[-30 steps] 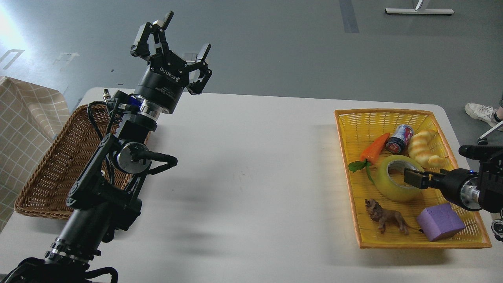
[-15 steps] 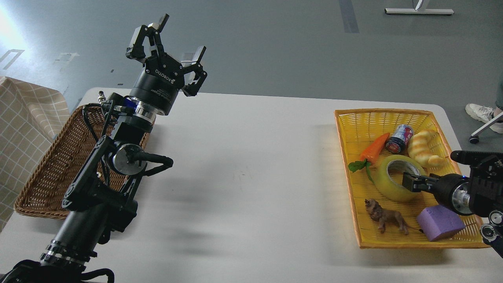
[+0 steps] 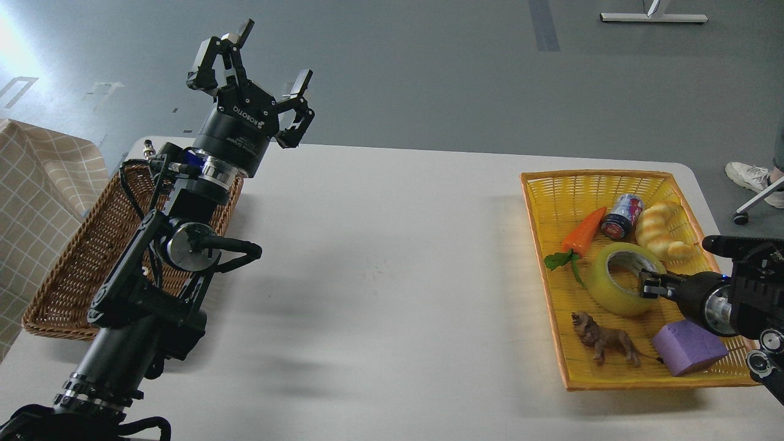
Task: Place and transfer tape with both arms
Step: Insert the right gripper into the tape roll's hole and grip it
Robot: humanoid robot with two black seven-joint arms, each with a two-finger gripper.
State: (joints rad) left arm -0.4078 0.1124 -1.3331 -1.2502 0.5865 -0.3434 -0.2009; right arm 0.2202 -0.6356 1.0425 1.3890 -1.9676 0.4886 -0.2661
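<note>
The tape (image 3: pixel 601 291), a wide yellow translucent roll with a pale core, lies on its side in the yellow basket (image 3: pixel 588 175) at the right. My right gripper (image 3: pixel 648 285) comes in from the right edge, and its dark tip is at the roll's right wall, by the core opening. I cannot tell its fingers apart. My left gripper (image 3: pixel 274 52) is open and empty. It is raised high above the table's far left, over the corner of a brown wicker basket (image 3: pixel 79 263).
The yellow basket also holds a carrot (image 3: pixel 585 229), a can (image 3: pixel 621 215), a bread roll (image 3: pixel 661 229), a toy lion (image 3: pixel 603 340) and a purple block (image 3: pixel 689 348). A checked cloth (image 3: pixel 37 202) hangs at far left. The white table (image 3: pixel 392 275) lies between the baskets.
My left arm has swung a little left and back, gripper still open. My right gripper's tip looks narrower at the tape wall, and the tape and yellow basket have shifted slightly.
</note>
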